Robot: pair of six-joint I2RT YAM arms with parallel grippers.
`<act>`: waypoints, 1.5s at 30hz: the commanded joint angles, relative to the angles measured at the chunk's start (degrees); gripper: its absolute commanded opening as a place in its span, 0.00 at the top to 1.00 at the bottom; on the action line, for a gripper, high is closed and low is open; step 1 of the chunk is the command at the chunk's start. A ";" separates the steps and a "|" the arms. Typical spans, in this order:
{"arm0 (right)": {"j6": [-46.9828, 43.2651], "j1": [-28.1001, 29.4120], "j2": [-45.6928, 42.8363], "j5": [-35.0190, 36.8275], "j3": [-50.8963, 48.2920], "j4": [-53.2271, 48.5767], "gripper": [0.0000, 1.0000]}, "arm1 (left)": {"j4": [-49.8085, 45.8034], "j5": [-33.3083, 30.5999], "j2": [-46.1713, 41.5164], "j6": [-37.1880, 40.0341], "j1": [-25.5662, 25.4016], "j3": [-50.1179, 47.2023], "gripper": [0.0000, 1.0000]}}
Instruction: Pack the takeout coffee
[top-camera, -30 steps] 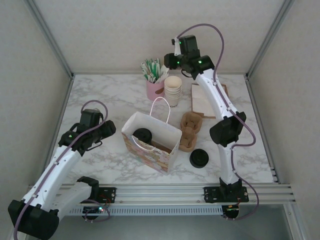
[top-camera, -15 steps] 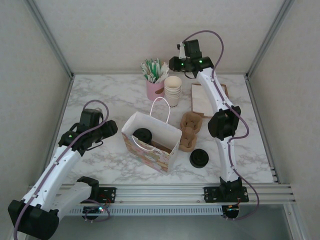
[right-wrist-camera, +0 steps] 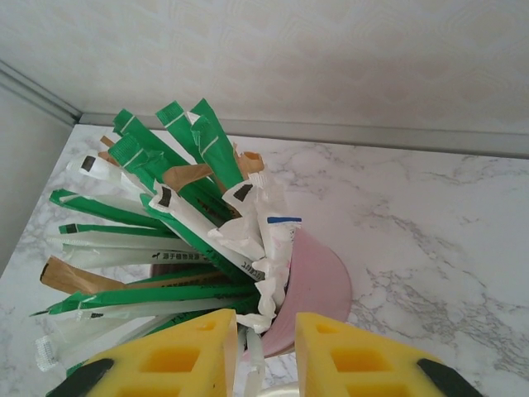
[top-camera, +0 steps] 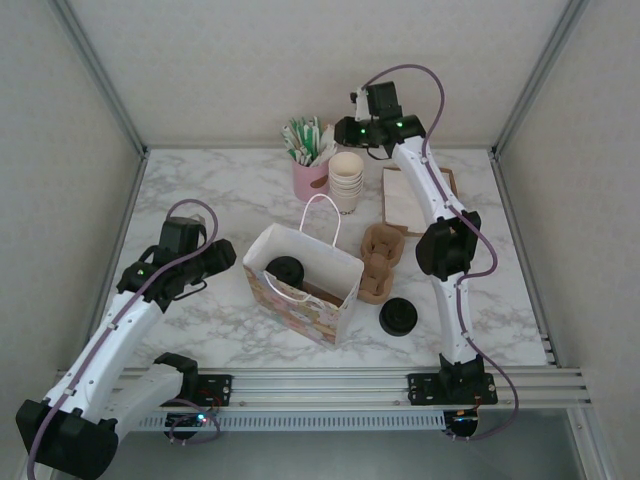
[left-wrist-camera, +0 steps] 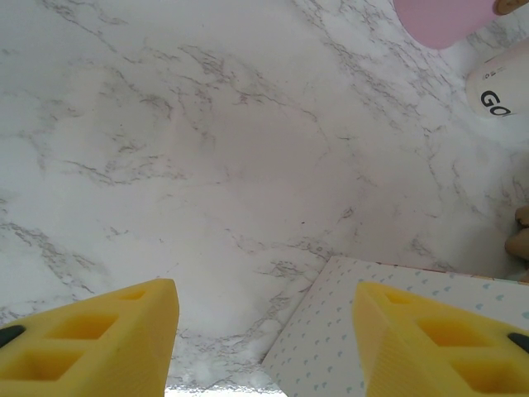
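From above, the takeout coffee (top-camera: 286, 268) sits inside the patterned paper bag (top-camera: 310, 305) in the middle of the marble table (top-camera: 200, 190). Its black lid shows in the open mouth, and the bag's walls hide the cup body. A loose black lid (top-camera: 397, 317) lies on the marble to the right of the bag. A cardboard carrier (top-camera: 381, 258) stands between that lid and the stack of cream cups (top-camera: 346, 178) farther back.

The left gripper (top-camera: 222, 256) hangs just left of the bag. Its wrist camera gives the detail the overhead view lacks. The yellow fingers (left-wrist-camera: 107, 335) are spread wide with nothing between them, over bare marble. A corner of the bag's dotted side comes in from below on the right.

The right gripper (top-camera: 350, 128) reaches to the back of the table, above the pink cup (right-wrist-camera: 318, 285) crammed with green and white packets (right-wrist-camera: 198, 165). From overhead its jaws are too small to read. The right wrist camera shows them drawn close with a narrow gap, hovering over the packets' tips. A white packet end sits in or just behind that gap, and I cannot tell whether it is pinched.
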 commanded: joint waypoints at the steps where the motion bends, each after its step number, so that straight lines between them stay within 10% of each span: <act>1: 0.50 0.08 0.67 -1.05 -0.33 0.88 0.74 | 0.31 1.35 -0.48 -0.47 -0.41 1.54 0.43; 45: 1.97 0.19 4.61 -2.49 4.76 2.47 0.76 | 0.36 1.13 -0.22 -1.13 -0.41 2.07 0.43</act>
